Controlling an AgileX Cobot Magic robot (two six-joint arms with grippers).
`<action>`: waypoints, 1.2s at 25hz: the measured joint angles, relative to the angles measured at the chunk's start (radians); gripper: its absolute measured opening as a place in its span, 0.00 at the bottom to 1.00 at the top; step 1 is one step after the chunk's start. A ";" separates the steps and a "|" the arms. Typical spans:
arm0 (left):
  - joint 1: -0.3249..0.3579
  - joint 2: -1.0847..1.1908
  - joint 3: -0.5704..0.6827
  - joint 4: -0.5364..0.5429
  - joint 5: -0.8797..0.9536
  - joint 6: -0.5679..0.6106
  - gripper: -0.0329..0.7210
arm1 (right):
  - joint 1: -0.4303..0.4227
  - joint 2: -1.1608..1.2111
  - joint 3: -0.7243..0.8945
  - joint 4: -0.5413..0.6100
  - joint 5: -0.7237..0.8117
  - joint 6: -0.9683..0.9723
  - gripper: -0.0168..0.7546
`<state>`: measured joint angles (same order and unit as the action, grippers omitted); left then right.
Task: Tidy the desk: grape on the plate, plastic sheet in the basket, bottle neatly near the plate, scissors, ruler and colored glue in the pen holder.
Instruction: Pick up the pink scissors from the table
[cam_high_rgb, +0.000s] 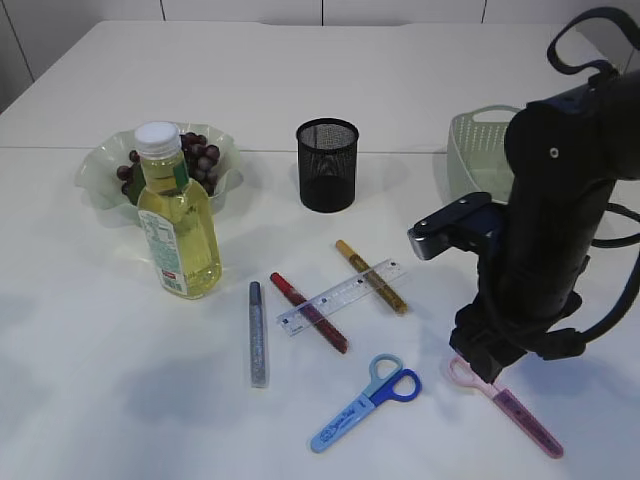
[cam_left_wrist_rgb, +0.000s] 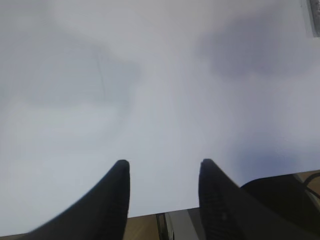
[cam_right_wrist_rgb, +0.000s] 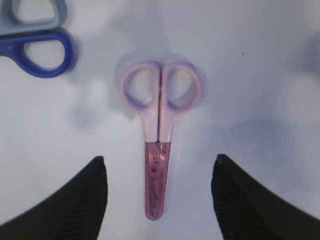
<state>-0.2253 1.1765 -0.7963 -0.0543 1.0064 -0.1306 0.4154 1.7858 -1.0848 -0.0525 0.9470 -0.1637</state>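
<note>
White table (cam_high_rgb: 330, 70), tidying partly done. Grapes (cam_high_rgb: 196, 155): already on the plate (cam_high_rgb: 100, 172), far left. Bottle (cam_high_rgb: 178, 215): upright just in front of the plate, touching or nearly so; placement reads as done. Basket (cam_high_rgb: 472, 150): far right, partly hidden by the right arm; no plastic sheet can be made out in it or on the table, so that item cannot be judged. Pen holder (cam_high_rgb: 327, 165): far centre, apparently empty. Still left to stow, all lying flat on the table: ruler (cam_high_rgb: 343, 295), centre, long axis running near-left to far-right, lying across the red glue (cam_high_rgb: 308, 312) and the gold glue (cam_high_rgb: 371, 276); silver glue (cam_high_rgb: 258, 333), left of these, long axis running near to far; blue scissors (cam_high_rgb: 365, 403), near centre, handles to the far right, tip to the near left; pink scissors (cam_high_rgb: 508, 406), near right, handles to the far left beneath the arm, capped blades to the near right. Right gripper (cam_right_wrist_rgb: 157, 200): open, empty, poised directly over the pink scissors with the blades lying between its jaws and along the wrist view's centre line, handles away from the camera; judged to be the item in hand. Left gripper (cam_left_wrist_rgb: 164, 192): open halfway, empty, over bare table, out of the exterior view.
</note>
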 joint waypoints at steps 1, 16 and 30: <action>0.000 0.000 0.000 0.000 0.000 0.000 0.48 | 0.000 0.004 0.000 0.002 -0.010 -0.004 0.68; 0.000 0.000 0.000 0.007 0.000 0.000 0.48 | -0.016 0.070 0.020 0.038 -0.072 -0.037 0.67; 0.000 0.000 0.000 0.007 -0.005 0.000 0.48 | -0.040 0.079 0.020 0.067 -0.074 -0.089 0.67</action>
<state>-0.2253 1.1765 -0.7963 -0.0478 1.0010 -0.1306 0.3753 1.8648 -1.0652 0.0141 0.8726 -0.2529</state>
